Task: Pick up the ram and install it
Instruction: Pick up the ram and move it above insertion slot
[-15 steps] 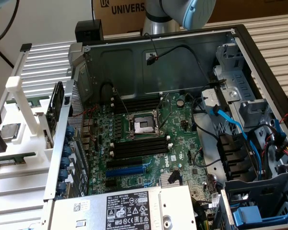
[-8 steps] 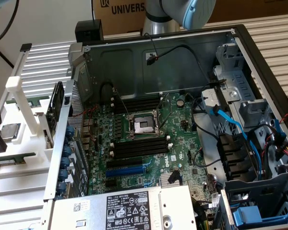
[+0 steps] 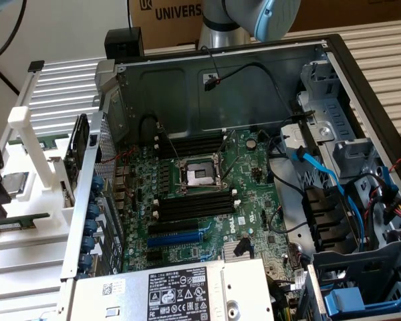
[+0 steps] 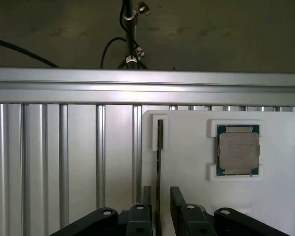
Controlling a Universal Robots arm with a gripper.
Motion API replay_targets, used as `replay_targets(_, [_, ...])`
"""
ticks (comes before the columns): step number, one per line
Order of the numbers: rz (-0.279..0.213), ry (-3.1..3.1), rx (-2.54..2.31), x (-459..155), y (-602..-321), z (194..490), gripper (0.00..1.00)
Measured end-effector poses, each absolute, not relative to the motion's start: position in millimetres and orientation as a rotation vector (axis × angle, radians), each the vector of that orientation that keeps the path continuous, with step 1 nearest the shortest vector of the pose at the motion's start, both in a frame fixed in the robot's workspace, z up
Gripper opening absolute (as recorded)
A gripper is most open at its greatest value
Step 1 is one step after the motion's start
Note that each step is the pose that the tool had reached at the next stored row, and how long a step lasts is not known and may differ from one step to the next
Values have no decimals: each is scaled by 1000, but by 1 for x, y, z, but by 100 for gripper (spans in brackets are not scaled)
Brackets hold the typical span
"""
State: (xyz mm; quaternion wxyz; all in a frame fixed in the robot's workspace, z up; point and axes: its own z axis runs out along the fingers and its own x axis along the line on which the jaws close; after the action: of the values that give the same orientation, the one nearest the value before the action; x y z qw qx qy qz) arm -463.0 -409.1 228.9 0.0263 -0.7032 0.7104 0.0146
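Edgewise, thin ram (image 4: 160, 147), black pincer (image 4: 161, 191) astride

Wrist view: the ram (image 4: 159, 162) stands edge-on in a white holder (image 4: 187, 147), its near end hidden between the fingers of the hand (image 4: 160, 194), which is itself cut by the frame edge. Exterior view: the arm (image 3: 254, 17) is cropped above and covers part of the lettering on the cardboard box (image 3: 164, 27). The print on the power-supply label (image 3: 180, 294) is too small to read.

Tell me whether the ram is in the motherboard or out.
Out: the ram stands on edge in the white holder, flanked by the open pincer.
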Motion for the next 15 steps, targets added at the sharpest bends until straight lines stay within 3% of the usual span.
replay_targets(1, [45,2195,-2173,-463,-409,229,33])
replay_targets(15, [59,2202,-2179,-455,-409,228,33])
